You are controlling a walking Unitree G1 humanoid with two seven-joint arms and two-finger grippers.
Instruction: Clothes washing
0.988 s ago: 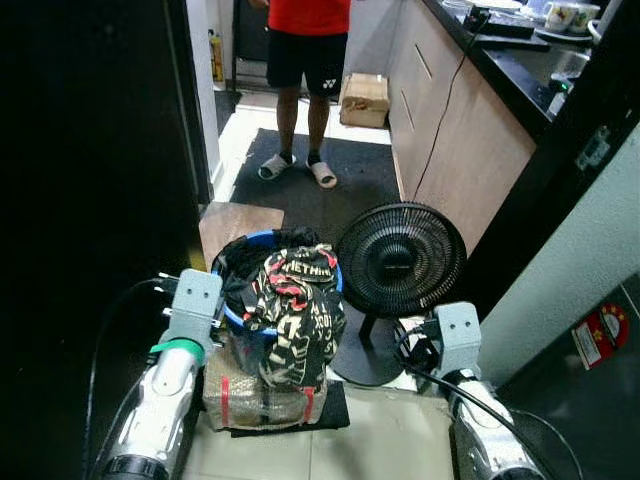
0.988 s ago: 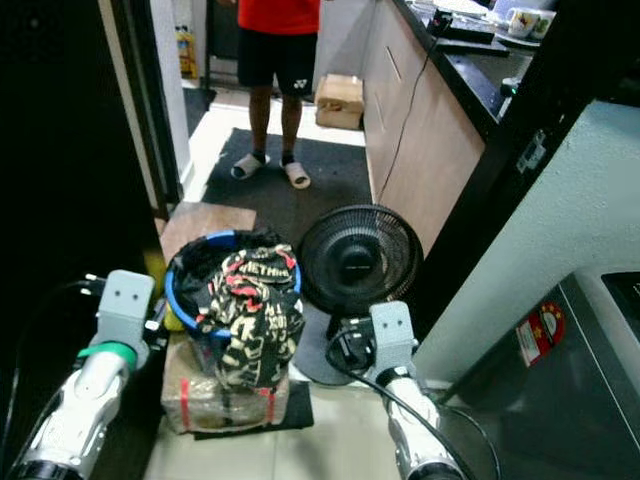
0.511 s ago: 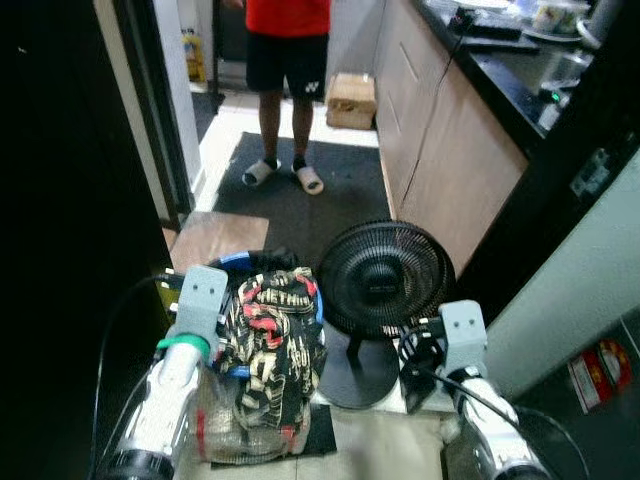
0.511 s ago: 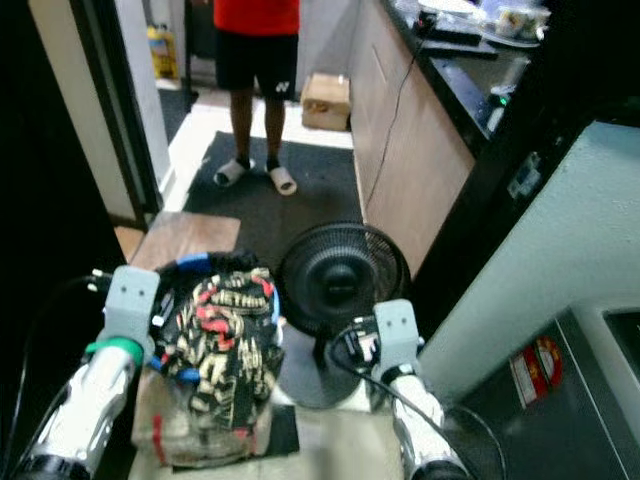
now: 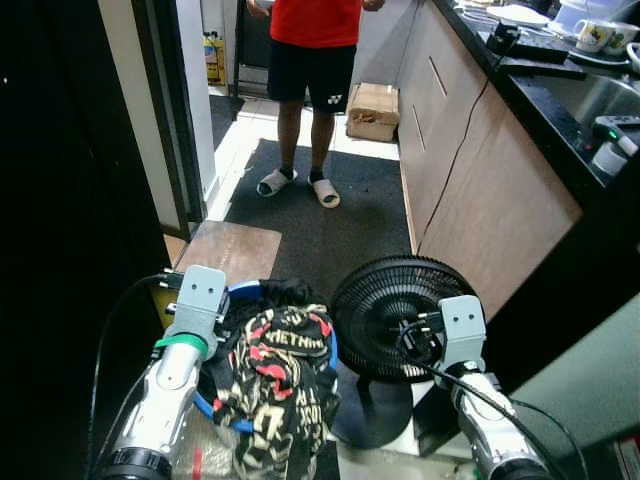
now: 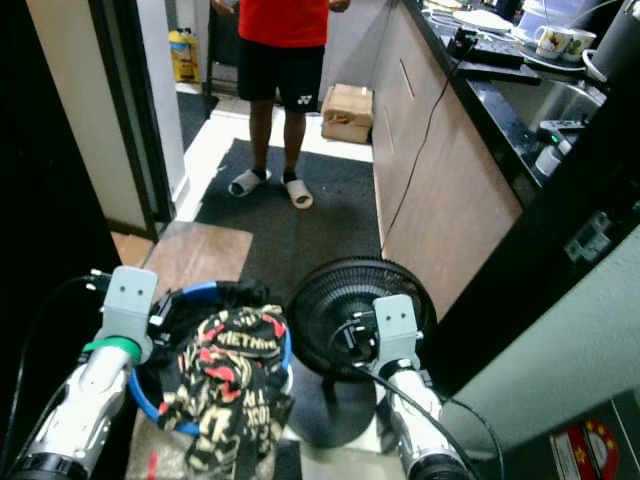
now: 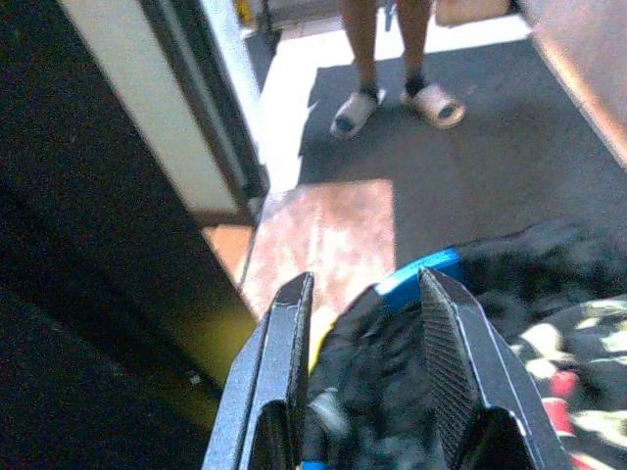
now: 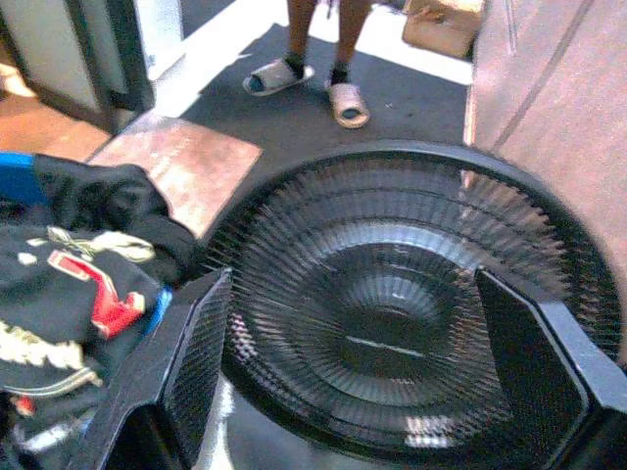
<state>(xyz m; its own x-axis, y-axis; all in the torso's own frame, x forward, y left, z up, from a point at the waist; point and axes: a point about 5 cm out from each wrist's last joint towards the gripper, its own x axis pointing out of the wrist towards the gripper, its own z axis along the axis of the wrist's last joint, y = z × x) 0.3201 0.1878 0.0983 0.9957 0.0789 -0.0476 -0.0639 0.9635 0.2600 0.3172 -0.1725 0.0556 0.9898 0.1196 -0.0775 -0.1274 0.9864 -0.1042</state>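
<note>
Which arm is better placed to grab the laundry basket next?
Left, probably. The left gripper is open, right over the blue rim of the laundry basket with the patterned garment on top. The right gripper is open too, but faces the black fan.

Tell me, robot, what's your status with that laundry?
Both pincers open, empty: left pincer, right pincer. Laundry basket full, untouched. Floor fan beside it; person ahead.

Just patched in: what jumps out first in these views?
A blue laundry basket heaped with patterned clothes sits on a wrapped box between the arms, beside a black floor fan. Both grippers, left and right, are open. A person stands ahead on the dark mat.
</note>
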